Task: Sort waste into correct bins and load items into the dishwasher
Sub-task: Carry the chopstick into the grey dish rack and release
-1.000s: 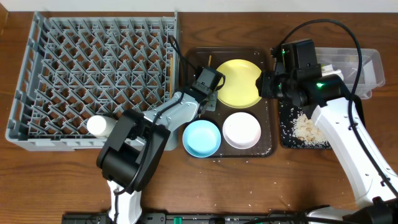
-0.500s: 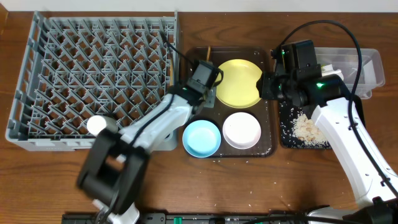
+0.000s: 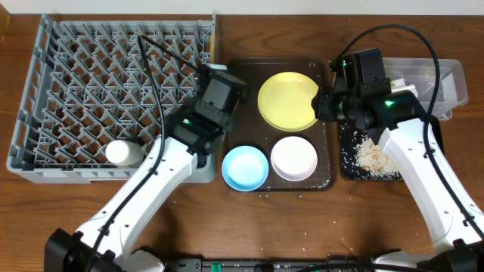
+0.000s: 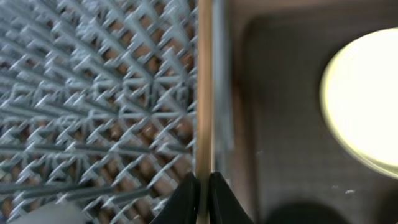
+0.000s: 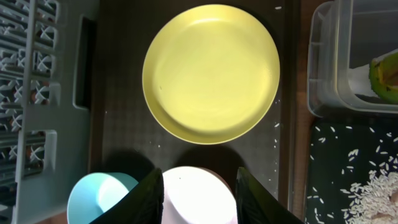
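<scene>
My left gripper is shut on the thin brown chopsticks, which run straight ahead over the right edge of the grey dishwasher rack. From overhead the left gripper sits at that edge. A white cup lies in the rack's front middle. My right gripper hangs open and empty by the right rim of the yellow plate. Beneath it, the white bowl shows between its fingers. The light-blue bowl is beside the white bowl.
Plate and bowls rest on a dark-brown serving tray. To its right lies a black tray with rice. Behind that stands a clear tub holding a green-and-orange wrapper. Rice grains dot the serving tray's right side.
My left arm has swung left from the serving tray to the rack's right edge, carrying the chopsticks with it. The right arm has stayed put.
</scene>
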